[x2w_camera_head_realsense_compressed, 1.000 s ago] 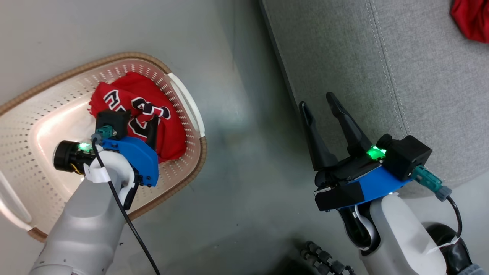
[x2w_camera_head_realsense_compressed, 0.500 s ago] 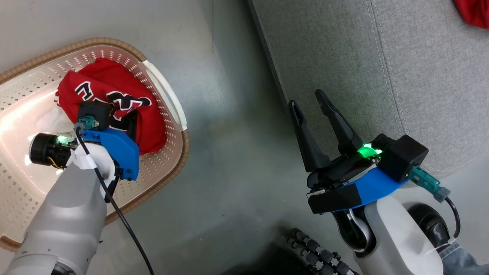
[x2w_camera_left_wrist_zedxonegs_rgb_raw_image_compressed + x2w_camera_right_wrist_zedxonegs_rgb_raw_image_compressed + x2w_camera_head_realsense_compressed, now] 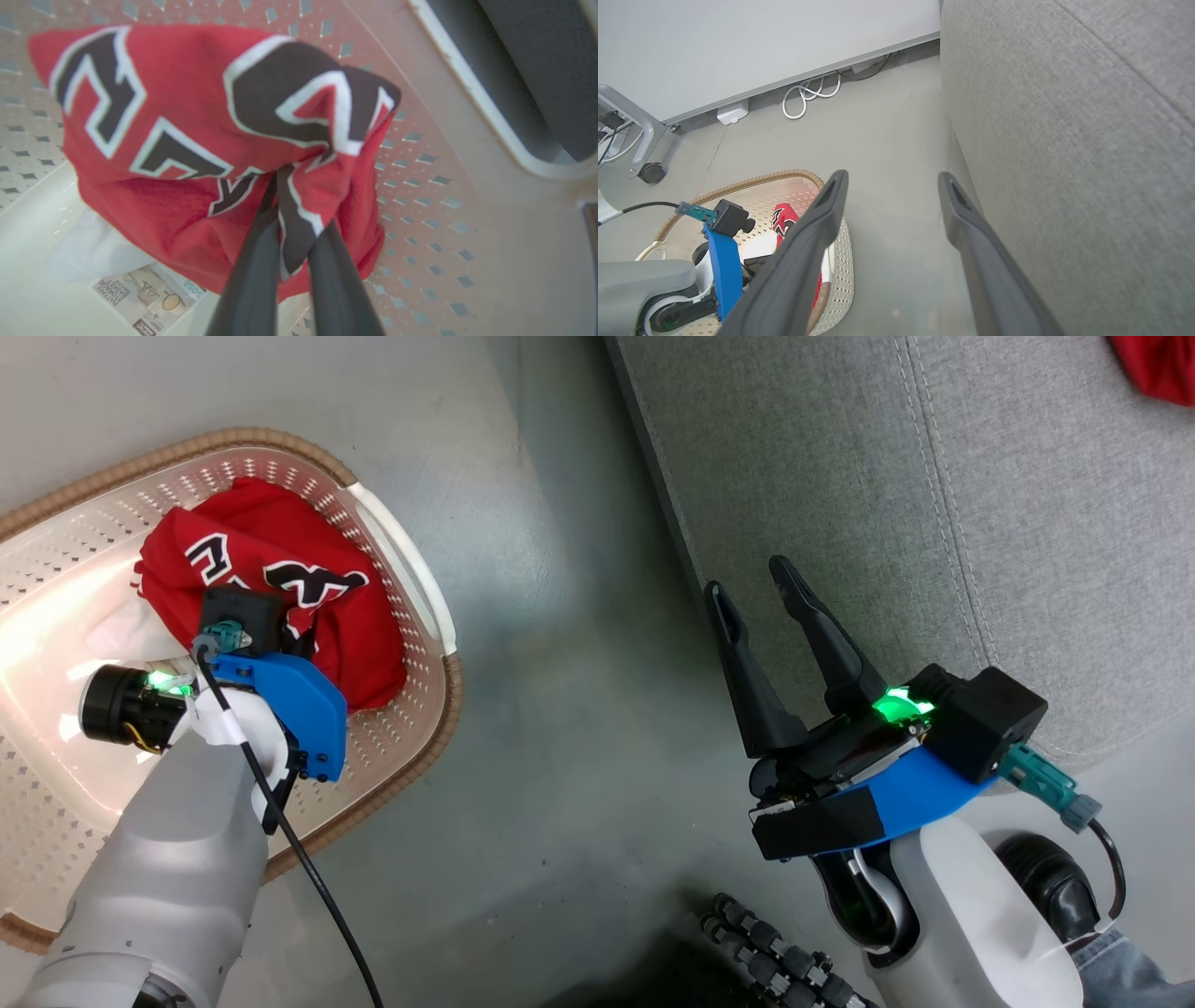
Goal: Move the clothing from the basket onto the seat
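**Step in hand:** pick-up of the garment in the basket.

- The left gripper (image 3: pixel 299 210) is lowered inside the basket (image 3: pixel 439 709). Its fingers (image 3: pixel 252 280) are pressed together, pinching a raised fold of the red clothing (image 3: pixel 187 116).
- The rest of this garment lies bunched against the basket's perforated wall, on the side nearest the seat (image 3: pixel 934 504).
- A second red garment (image 3: pixel 1153 369) lies on the seat, well apart from the basket.
- The right gripper (image 3: pixel 747 577) hangs outside the basket, on its seat side, with fingers spread and empty.

**Next move, as judged:** raise the left gripper until the fabric clears the basket's rim, then carry it across to the seat. The pinch takes in a narrow fold only, so the cloth may slip or snag on the rim.
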`<state>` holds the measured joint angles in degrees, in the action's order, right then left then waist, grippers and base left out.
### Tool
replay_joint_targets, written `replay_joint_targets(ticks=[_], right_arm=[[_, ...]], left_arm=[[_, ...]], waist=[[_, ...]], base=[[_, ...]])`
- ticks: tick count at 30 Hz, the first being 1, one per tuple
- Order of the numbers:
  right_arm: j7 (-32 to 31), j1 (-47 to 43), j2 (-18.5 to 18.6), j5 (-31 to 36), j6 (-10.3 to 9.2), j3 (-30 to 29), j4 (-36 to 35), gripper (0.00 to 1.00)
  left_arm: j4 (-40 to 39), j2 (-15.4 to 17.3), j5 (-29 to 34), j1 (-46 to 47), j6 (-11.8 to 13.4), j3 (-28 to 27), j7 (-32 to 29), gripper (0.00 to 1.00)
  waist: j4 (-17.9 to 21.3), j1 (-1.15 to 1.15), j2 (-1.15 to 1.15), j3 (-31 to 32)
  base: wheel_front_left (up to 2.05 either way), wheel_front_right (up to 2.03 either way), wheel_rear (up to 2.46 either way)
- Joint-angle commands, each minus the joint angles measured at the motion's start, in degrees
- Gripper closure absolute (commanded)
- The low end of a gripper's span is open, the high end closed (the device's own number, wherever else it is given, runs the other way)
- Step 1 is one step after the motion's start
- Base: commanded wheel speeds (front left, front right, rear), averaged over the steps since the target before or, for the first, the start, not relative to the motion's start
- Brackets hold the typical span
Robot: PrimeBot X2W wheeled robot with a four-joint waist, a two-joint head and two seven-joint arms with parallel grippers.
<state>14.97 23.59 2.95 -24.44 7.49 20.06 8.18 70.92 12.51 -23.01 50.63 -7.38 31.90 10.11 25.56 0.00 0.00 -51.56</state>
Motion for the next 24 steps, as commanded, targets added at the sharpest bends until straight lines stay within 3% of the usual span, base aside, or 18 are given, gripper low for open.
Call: replay_joint_targets(ticks=[1, 16, 24], right_arm=[[0.3, 0.2, -0.1, -0.1, 0.01, -0.1, -0.2, 0.00], [0.3, 1.0, -0.1, -0.1, 0.01, 0.8, 0.0, 0.00], [0.3, 1.4, -0.1, 1.5, 0.01, 0.3, 1.0, 0.00]], left_arm=[[0.1, 0.1, -0.2, 1.0, 0.0, 0.1, -0.1, 1.00], [1.0, 0.2, -1.8, 1.4, -0.1, 1.5, 0.9, 1.00], [1.2, -0.8, -3.2, -1.4, -0.1, 2.0, 1.7, 1.00]], waist=[[0.0, 0.00, 0.00, 0.0], [0.3, 0.00, 0.00, 1.0], [-1.1, 0.00, 0.00, 4.7]], base=[[0.00, 0.00, 0.00], [0.00, 0.00, 0.00], [0.00, 0.00, 0.00]])
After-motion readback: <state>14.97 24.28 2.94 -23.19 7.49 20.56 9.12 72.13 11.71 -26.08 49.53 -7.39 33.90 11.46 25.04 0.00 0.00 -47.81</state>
